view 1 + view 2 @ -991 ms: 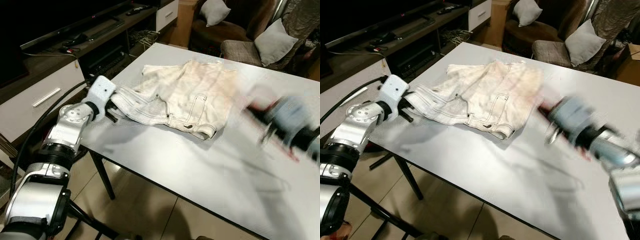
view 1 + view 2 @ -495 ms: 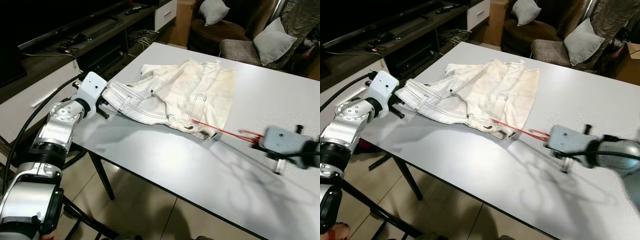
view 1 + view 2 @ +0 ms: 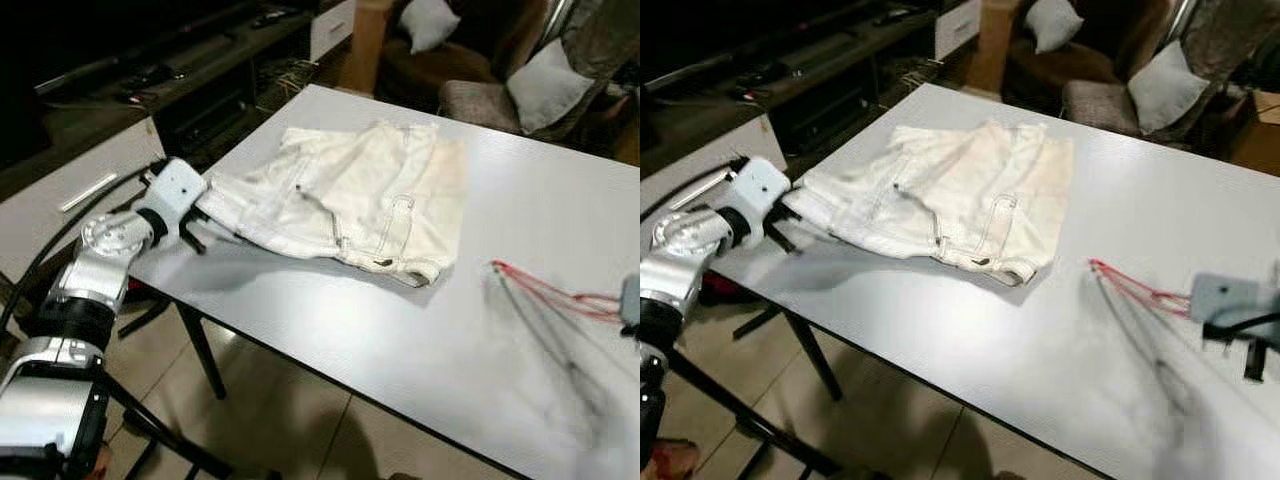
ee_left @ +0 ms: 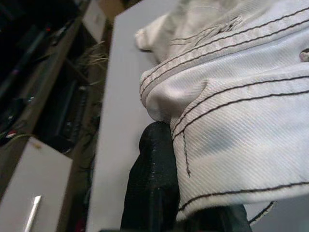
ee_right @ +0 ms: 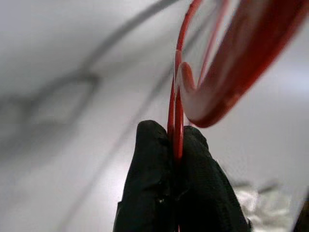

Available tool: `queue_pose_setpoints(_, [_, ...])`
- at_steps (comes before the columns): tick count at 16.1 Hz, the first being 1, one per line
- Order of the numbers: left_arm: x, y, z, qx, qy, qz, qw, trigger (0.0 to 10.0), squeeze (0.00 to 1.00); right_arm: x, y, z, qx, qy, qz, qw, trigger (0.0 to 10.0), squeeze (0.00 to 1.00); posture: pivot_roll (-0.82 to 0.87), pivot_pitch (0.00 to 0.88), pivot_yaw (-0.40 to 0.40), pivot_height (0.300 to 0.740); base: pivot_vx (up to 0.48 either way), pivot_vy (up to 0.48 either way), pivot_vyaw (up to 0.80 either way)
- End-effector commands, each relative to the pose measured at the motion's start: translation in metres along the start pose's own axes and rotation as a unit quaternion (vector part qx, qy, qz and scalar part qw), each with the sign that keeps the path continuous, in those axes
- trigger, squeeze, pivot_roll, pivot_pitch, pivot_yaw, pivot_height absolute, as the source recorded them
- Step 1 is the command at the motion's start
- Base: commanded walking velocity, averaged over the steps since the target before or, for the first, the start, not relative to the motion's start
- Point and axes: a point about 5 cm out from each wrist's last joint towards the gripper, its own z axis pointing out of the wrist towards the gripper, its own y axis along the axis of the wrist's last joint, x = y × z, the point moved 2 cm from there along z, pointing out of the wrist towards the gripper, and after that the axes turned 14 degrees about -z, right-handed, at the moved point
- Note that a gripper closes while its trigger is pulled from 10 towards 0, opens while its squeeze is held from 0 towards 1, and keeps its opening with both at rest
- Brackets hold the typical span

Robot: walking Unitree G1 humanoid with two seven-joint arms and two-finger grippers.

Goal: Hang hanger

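Half a second ago the red hanger (image 3: pixel 1137 290) reached in to the hem of the white shorts (image 3: pixel 350 195); now it sits well apart from the shorts toward the robot's right, over bare tabletop (image 3: pixel 330 300), its wire pinched tight between the clenched fingers (image 5: pixel 149 188) of the right end effector (image 5: pixel 175 145). The left end effector (image 4: pixel 166 191), at the shorts' far-left edge by the tabletop corner, stays clamped on the waistband. The hanger has backed away rather than gone in, so threading it into the garment probably needs another approach.
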Motion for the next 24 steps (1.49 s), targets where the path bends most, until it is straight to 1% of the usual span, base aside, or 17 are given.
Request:
queue_pose_setpoints(1, [-0.005,0.004,0.001,-0.008,-0.012,0.008,1.000,1.7,0.00,-0.009,-0.004,-0.005,0.002,-0.033,0.013,0.999,10.0,0.00,-0.17,0.000,0.007,0.740,0.000,0.000,0.00])
queue_pose_setpoints(2, [-0.007,0.001,0.001,-0.007,-0.014,0.002,1.000,1.8,0.00,-0.020,-0.002,-0.009,-0.012,-0.080,0.033,0.996,10.0,0.00,-0.17,0.000,0.012,0.740,0.000,0.000,0.00])
queue_pose_setpoints(3, [-0.012,-0.001,0.002,-0.004,-0.033,-0.016,0.999,10.0,0.00,-0.032,0.000,-0.013,-0.017,-0.135,0.032,0.990,10.0,0.00,-0.17,0.000,0.015,0.740,0.000,0.000,0.00])
queue_pose_setpoints(4, [-0.017,-0.003,-0.001,-0.002,-0.065,-0.027,0.997,10.0,0.91,-0.045,0.004,-0.015,-0.033,-0.199,0.054,0.978,10.0,0.00,-0.18,0.000,0.018,0.740,0.000,0.000,0.00])
queue_pose_setpoints(5, [-0.019,-0.004,-0.003,0.003,-0.083,-0.025,0.996,10.0,1.00,-0.049,0.009,-0.016,-0.049,-0.221,0.070,0.972,10.0,0.00,-0.18,0.000,0.022,0.740,0.000,0.000,0.00])
queue_pose_setpoints(6, [-0.015,-0.019,-0.028,0.078,-0.151,0.013,0.985,10.0,1.00,-0.060,0.028,-0.017,-0.113,-0.282,0.114,0.946,10.0,0.00,-0.17,0.000,0.021,0.740,0.000,0.000,0.00])
queue_pose_setpoints(7, [-0.014,-0.020,-0.030,0.085,-0.155,0.016,0.984,10.0,1.00,-0.061,0.029,-0.017,-0.117,-0.286,0.118,0.944,10.0,0.00,-0.17,0.000,0.021,0.740,0.000,0.000,0.00])
queue_pose_setpoints(9, [0.011,-0.021,-0.056,0.135,-0.154,0.041,0.978,10.0,1.00,-0.068,0.042,-0.017,-0.171,-0.318,0.171,0.917,10.0,0.00,-0.16,0.000,0.014,0.740,0.000,0.000,0.00])
queue_pose_setpoints(11, [0.016,0.010,-0.067,0.039,-0.177,-0.024,0.983,10.0,1.00,-0.068,0.054,-0.010,-0.219,-0.310,0.222,0.898,10.0,0.00,-0.14,0.000,0.007,0.740,0.000,0.000,0.00])
queue_pose_setpoints(12, [0.015,0.034,-0.077,-0.019,-0.213,-0.061,0.975,10.0,1.00,-0.069,0.060,-0.003,-0.237,-0.311,0.250,0.886,10.0,0.00,-0.14,0.000,0.007,0.740,0.000,0.000,0.00])
queue_pose_setpoints(14, [0.008,0.046,-0.088,-0.040,-0.256,-0.074,0.963,10.0,1.00,-0.068,0.064,0.003,-0.241,-0.311,0.277,0.876,10.0,0.00,-0.12,0.000,-0.005,0.740,0.000,0.000,0.00])
queue_pose_setpoints(16, [-0.021,0.036,-0.084,0.022,-0.308,-0.024,0.951,10.0,1.00,-0.067,0.074,0.012,-0.249,-0.308,0.310,0.865,10.0,0.00,-0.11,0.000,-0.005,0.740,0.000,0.000,0.00])
queue_pose_setpoints(17, [-0.025,0.042,-0.076,-0.001,-0.295,-0.015,0.955,10.0,1.00,-0.070,0.081,0.013,-0.263,-0.315,0.327,0.851,10.0,0.00,-0.11,0.000,-0.002,0.740,0.000,0.000,0.00])
queue_pose_setpoints(19, [-0.025,0.077,-0.067,-0.127,-0.275,-0.081,0.950,10.0,1.00,-0.070,0.092,0.015,-0.286,-0.315,0.353,0.833,10.0,0.00,-0.11,0.000,0.004,0.740,0.000,0.000,0.00])
queue_pose_setpoints(20, [-0.026,0.101,-0.064,-0.212,-0.265,-0.140,0.930,10.0,1.00,-0.066,0.101,0.021,-0.292,-0.307,0.363,0.830,10.0,0.00,-0.11,0.000,0.009,0.740,0.000,0.000,0.00])
queue_pose_setpoints(21, [-0.025,0.112,-0.061,-0.249,-0.257,-0.178,0.917,10.0,1.00,-0.063,0.109,0.025,-0.298,-0.298,0.366,0.830,10.0,0.00,-0.12,0.000,0.015,0.740,0.000,0.000,0.00])
queue_pose_setpoints(24, [-0.006,0.119,-0.040,-0.271,-0.156,-0.212,0.926,10.0,1.00,-0.065,0.127,0.031,-0.324,-0.298,0.391,0.808,10.0,0.00,-0.15,0.000,0.039,0.740,0.000,0.000,0.00])
